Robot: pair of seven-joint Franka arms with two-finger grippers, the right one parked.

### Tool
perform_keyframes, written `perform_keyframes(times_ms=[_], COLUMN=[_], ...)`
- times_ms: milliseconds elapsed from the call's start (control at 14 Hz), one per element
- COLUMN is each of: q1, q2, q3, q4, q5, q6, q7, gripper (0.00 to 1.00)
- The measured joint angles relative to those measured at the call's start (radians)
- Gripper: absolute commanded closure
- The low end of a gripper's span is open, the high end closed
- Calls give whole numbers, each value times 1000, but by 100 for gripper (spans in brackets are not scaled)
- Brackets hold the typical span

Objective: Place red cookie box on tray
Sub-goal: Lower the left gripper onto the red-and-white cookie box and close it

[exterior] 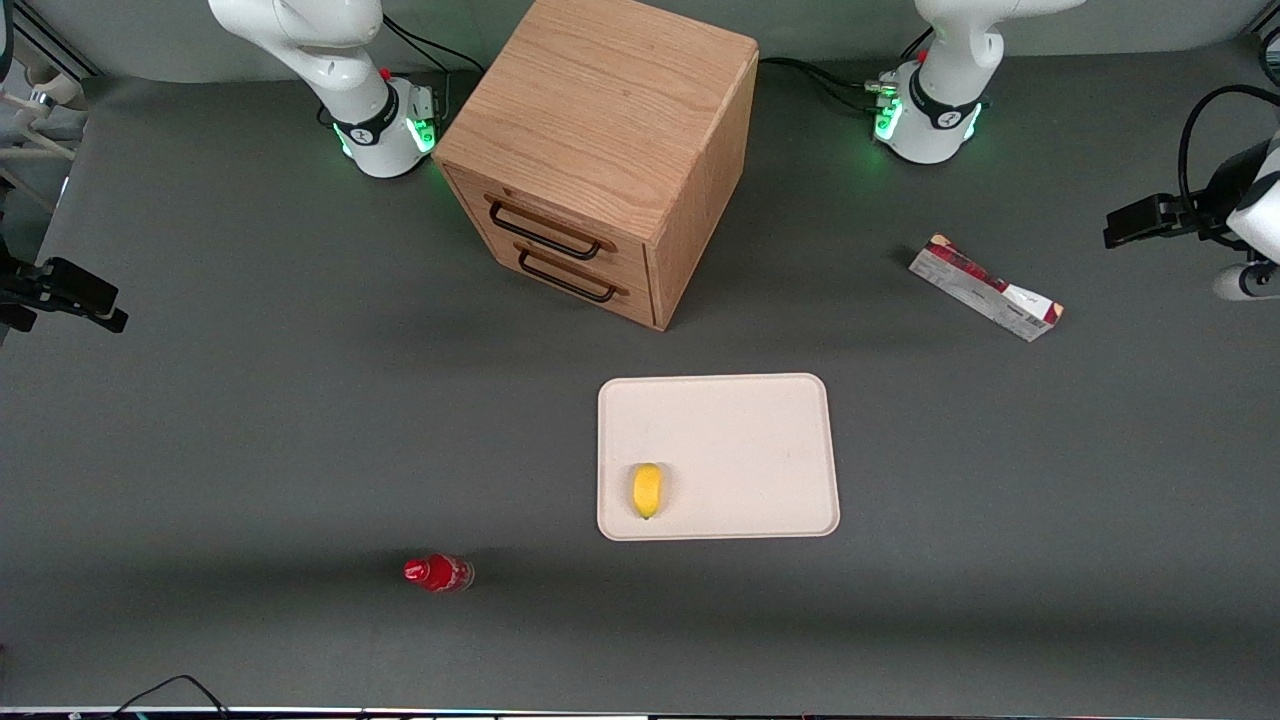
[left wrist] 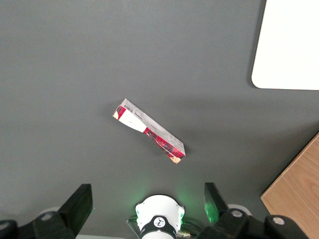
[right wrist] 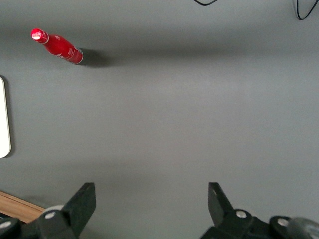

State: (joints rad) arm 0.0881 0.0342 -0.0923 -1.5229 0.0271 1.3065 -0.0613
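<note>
The red cookie box [exterior: 985,287] lies flat on the grey table toward the working arm's end, farther from the front camera than the tray [exterior: 740,440]. It is dark red with a white end panel and lies at an angle. It also shows in the left wrist view [left wrist: 149,130], apart from the tray's corner [left wrist: 291,45]. My left gripper [exterior: 1122,228] hangs high above the table, farther toward the working arm's end than the box. Seen from the wrist, the gripper [left wrist: 147,188] is open and empty, with nothing between its fingers.
A yellow lemon [exterior: 647,490] lies on the tray near its front corner. A wooden drawer cabinet [exterior: 610,150] stands farther from the camera than the tray. A small red bottle [exterior: 437,573] lies near the table's front, toward the parked arm's end.
</note>
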Motion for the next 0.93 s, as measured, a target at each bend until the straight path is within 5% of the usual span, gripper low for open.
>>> perform_keyframes(times_ms=[571,929], q1=[7,18], q2=[53,113], q3=[25,60], q4=[1,-235], q5=[6,22], q6=[-66,81], q7=[-62,-159], gripper=[0,0])
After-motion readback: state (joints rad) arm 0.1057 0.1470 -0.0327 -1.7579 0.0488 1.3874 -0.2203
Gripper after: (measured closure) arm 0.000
